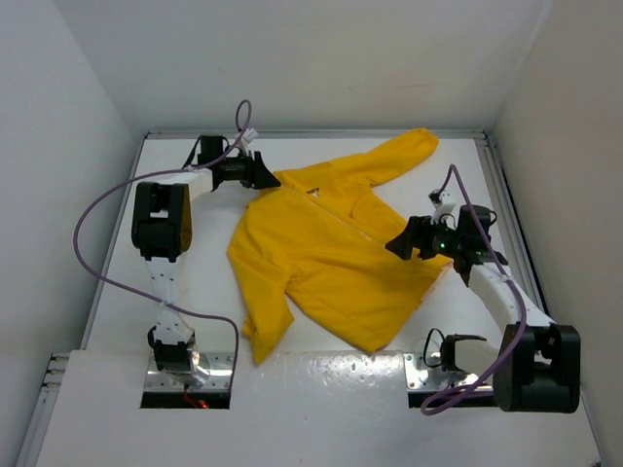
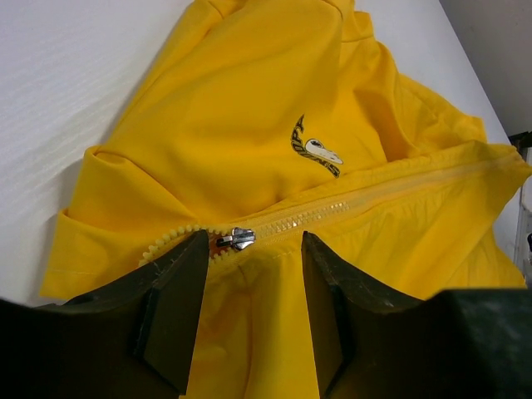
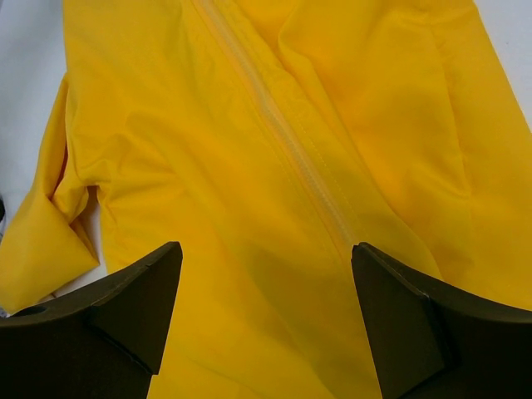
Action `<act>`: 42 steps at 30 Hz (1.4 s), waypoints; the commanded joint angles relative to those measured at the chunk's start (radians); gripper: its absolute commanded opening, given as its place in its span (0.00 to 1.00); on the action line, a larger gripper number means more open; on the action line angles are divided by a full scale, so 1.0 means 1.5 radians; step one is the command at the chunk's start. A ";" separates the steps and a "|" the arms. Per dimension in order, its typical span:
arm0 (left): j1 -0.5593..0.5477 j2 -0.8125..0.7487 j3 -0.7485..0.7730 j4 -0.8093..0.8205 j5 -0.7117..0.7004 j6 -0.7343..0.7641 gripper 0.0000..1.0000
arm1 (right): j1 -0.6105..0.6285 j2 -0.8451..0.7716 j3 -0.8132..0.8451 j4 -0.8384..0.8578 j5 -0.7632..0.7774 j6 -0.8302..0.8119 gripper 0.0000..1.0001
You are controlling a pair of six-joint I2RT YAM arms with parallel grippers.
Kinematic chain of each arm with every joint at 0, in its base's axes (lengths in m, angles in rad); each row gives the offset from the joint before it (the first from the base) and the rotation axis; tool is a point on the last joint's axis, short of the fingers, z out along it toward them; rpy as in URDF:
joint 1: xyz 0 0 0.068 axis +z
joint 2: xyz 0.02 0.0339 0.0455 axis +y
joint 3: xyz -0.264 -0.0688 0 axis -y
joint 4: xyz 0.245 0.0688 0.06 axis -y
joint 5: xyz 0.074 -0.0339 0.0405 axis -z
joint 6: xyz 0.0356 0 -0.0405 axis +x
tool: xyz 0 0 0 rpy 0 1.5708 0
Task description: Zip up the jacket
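Note:
The yellow jacket (image 1: 321, 263) lies flat across the white table, one sleeve reaching to the far right. Its pale lining is mostly hidden. My left gripper (image 1: 265, 175) is open at the collar end. In the left wrist view the silver zipper slider (image 2: 241, 238) sits between my open left gripper (image 2: 253, 241), close to the left finger. The teeth are joined to the right of the slider (image 2: 374, 193) and loose to its left. My right gripper (image 1: 399, 243) hangs open over the jacket's lower front. In the right wrist view it (image 3: 266, 249) straddles fabric beside the closed zipper line (image 3: 283, 141).
White walls (image 1: 78, 88) close in the table on the left, back and right. Purple cables (image 1: 97, 209) loop off both arms. A small printed logo (image 2: 316, 151) sits on the jacket's chest. Bare table (image 1: 195, 292) lies left of the jacket.

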 commanded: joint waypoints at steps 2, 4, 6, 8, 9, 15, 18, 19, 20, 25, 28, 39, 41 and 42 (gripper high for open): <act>-0.004 -0.016 -0.013 0.017 0.026 0.007 0.54 | 0.009 0.011 0.028 0.038 -0.002 -0.025 0.83; -0.004 -0.008 -0.013 0.029 0.018 -0.002 0.55 | 0.012 0.013 0.031 0.038 -0.004 -0.026 0.83; -0.004 0.004 -0.007 0.037 0.003 -0.019 0.56 | 0.012 0.014 0.035 0.030 -0.005 -0.026 0.83; -0.004 0.011 -0.001 0.023 0.003 -0.032 0.56 | 0.012 0.014 0.038 0.019 -0.005 -0.031 0.83; -0.004 0.004 -0.001 0.023 0.003 -0.032 0.56 | 0.014 0.012 0.038 0.019 -0.004 -0.033 0.83; 0.003 -0.055 -0.106 0.023 -0.004 0.001 0.56 | 0.013 0.005 0.024 0.026 -0.010 -0.038 0.83; 0.003 -0.048 -0.112 0.023 0.009 -0.015 0.55 | 0.016 0.008 0.020 0.037 -0.008 -0.030 0.83; 0.003 -0.048 -0.112 0.036 0.009 -0.021 0.55 | 0.017 0.008 0.021 0.036 -0.010 -0.030 0.83; -0.004 -0.048 -0.112 0.044 0.009 -0.021 0.55 | 0.017 0.007 0.022 0.034 -0.011 -0.031 0.83; -0.010 -0.004 -0.080 0.175 0.043 -0.130 0.55 | 0.019 0.007 0.023 0.029 -0.018 -0.033 0.83; -0.010 0.039 -0.061 0.344 0.096 -0.308 0.48 | 0.023 0.007 0.023 0.031 -0.024 -0.036 0.83; -0.022 0.009 -0.103 0.475 0.140 -0.445 0.19 | 0.037 0.011 0.025 0.045 -0.033 -0.062 0.83; -0.028 -0.010 -0.122 0.501 0.140 -0.460 0.15 | 0.059 0.013 0.027 0.048 -0.036 -0.074 0.83; -0.028 -0.010 -0.122 0.507 0.140 -0.466 0.11 | 0.063 0.016 0.030 0.050 -0.037 -0.079 0.84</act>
